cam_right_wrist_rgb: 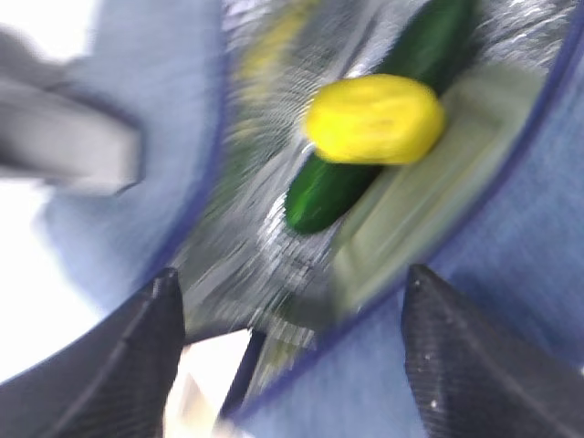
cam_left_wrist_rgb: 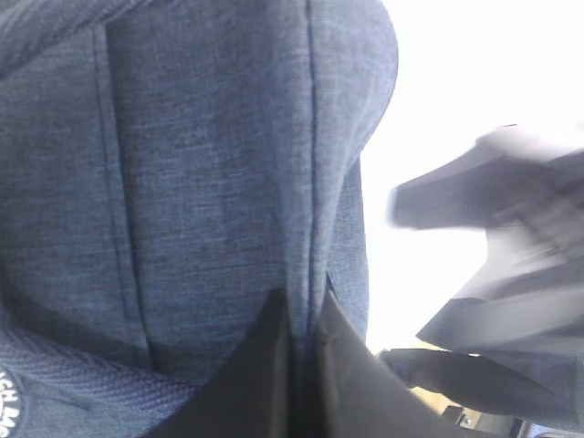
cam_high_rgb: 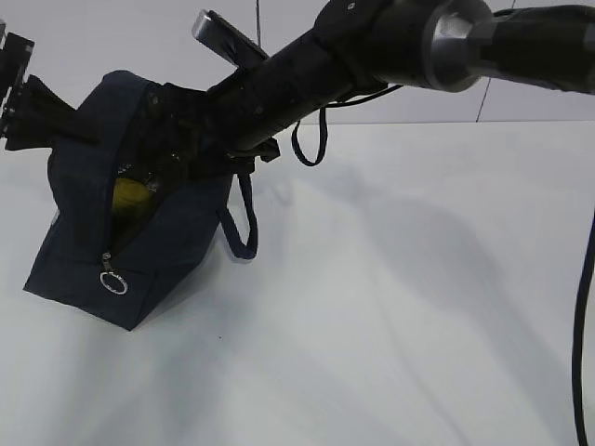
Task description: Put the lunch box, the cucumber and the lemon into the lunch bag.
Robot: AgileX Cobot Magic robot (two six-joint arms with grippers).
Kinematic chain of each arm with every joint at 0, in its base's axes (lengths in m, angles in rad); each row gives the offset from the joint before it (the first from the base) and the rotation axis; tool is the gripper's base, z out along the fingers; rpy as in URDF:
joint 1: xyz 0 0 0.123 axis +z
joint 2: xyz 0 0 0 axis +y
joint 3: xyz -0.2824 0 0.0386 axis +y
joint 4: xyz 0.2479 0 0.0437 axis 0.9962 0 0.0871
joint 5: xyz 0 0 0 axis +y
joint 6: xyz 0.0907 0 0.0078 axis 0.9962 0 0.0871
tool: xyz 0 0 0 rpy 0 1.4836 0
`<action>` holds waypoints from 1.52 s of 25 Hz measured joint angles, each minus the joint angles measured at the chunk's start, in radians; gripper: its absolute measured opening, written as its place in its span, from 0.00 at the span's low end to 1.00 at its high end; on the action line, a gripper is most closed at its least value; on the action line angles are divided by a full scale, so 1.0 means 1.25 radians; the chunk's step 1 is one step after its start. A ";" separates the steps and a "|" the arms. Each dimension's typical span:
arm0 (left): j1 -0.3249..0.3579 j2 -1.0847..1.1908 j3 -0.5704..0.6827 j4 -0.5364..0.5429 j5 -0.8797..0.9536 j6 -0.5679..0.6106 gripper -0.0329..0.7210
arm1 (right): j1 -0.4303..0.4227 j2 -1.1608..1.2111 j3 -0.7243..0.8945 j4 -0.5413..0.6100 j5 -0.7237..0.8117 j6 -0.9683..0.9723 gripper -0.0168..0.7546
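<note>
The left gripper (cam_left_wrist_rgb: 306, 356) pinches the lunch bag (cam_high_rgb: 84, 251) near the table's left edge. Inside lie lunch box (cam_right_wrist_rgb: 438, 173), cucumber (cam_right_wrist_rgb: 338, 182), lemon (cam_right_wrist_rgb: 376, 119) — the right gripper (cam_right_wrist_rgb: 287, 342) hangs open, empty. Letting go — the bag could tip.

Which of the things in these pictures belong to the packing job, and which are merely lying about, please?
Job: lunch bag; inside it, lemon, cucumber, lunch box; right gripper open at the bag's mouth.
Lying about: nothing; only the white table.

lemon (cam_right_wrist_rgb: 376, 119) on cucumber (cam_right_wrist_rgb: 365, 137) | both on lunch box (cam_right_wrist_rgb: 438, 192) | all in lunch bag (cam_high_rgb: 84, 260)
</note>
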 joint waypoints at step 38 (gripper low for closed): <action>0.000 0.000 0.000 0.032 0.002 0.000 0.04 | -0.061 0.070 -0.160 -0.194 0.172 0.289 0.63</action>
